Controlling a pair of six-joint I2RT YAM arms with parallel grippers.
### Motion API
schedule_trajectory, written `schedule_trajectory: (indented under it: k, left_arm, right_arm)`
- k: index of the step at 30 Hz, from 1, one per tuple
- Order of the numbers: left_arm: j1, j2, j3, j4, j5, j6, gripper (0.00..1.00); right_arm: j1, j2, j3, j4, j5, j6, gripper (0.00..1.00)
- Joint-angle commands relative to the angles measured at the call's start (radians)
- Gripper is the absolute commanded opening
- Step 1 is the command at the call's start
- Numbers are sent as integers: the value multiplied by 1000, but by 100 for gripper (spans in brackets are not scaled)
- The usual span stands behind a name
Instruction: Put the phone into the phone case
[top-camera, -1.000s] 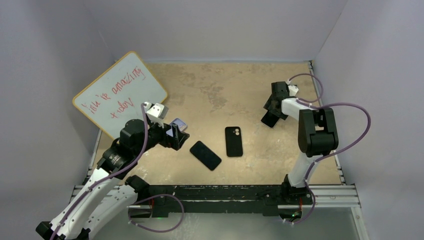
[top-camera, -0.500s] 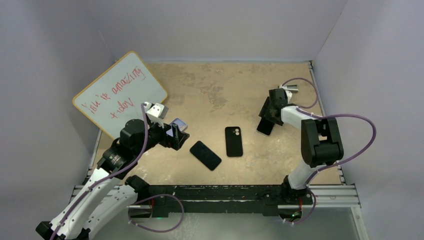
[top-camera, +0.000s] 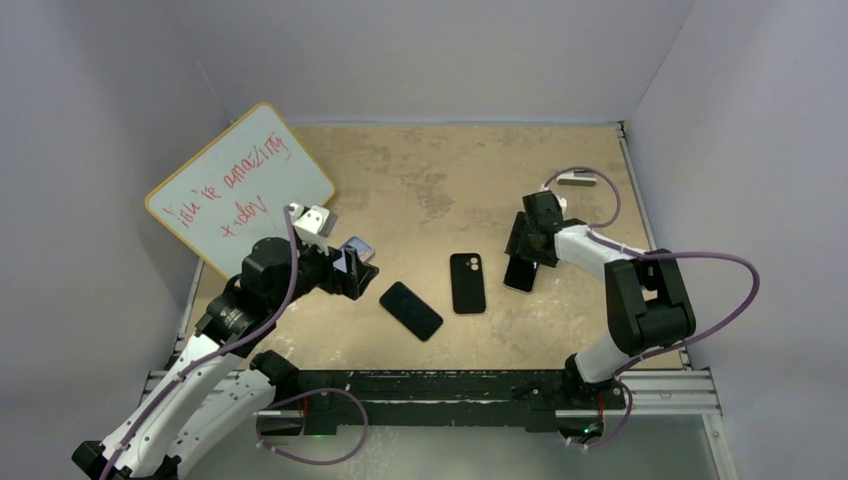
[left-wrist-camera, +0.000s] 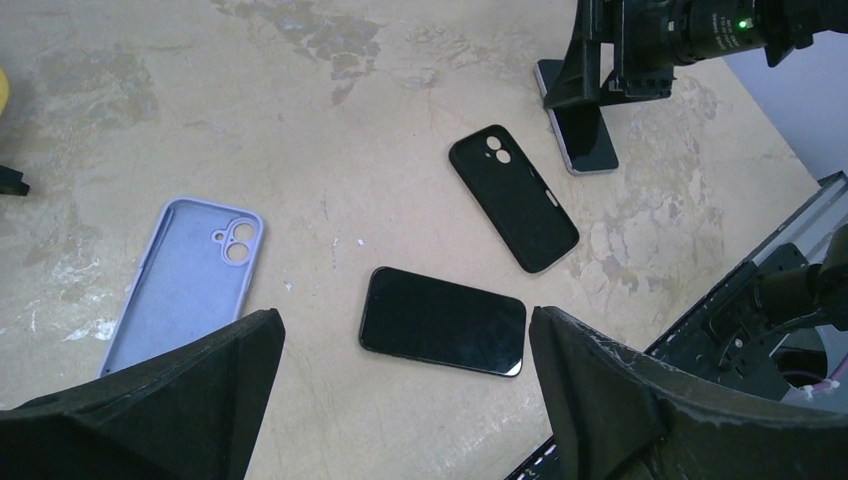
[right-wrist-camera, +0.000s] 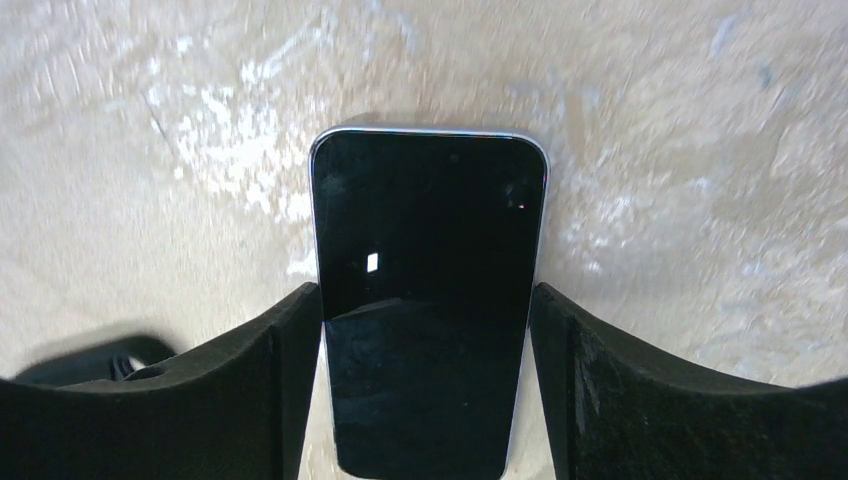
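R pincer (right-wrist-camera: 426, 310) clamps the phone (right-wrist-camera: 428, 230) across its width, long axis running straight out ahead, low at the tabletop (left-wrist-camera: 350, 120). The lavender phone case (left-wrist-camera: 190, 280) lies open side up well to the L, past the black case (left-wrist-camera: 512, 195) & spare black phone (left-wrist-camera: 443, 322). L pincer (left-wrist-camera: 402, 312) is wide, empty & nearer the case.

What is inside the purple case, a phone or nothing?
Empty. The case lies inside up, its bare lining and camera hole showing, and the black phone lies apart beside it.
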Motion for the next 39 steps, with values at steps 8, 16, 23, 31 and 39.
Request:
schedule_trajectory:
  k: [8,16,23,31,39]
  left_arm:
    - [0,13,20,9,-20,-11,98]
    - [0,13,20,7,-22,-11,98]
    - [0,12,21,7,-22,-11,98]
    - [0,12,20,5,-23,-11,98]
    - [1,44,25,4,-10,-8,98]
  right_arm:
    - [83,-169,-44,-102,-79,-9,45]
    - [163,-206,-5,-119,-49,15,43]
    - [198,-175,8,-95,-17,-3,42]
    - [198,-45,9,-86,9,-18,46]
    - [198,-59,-14,-82,46,-20,78]
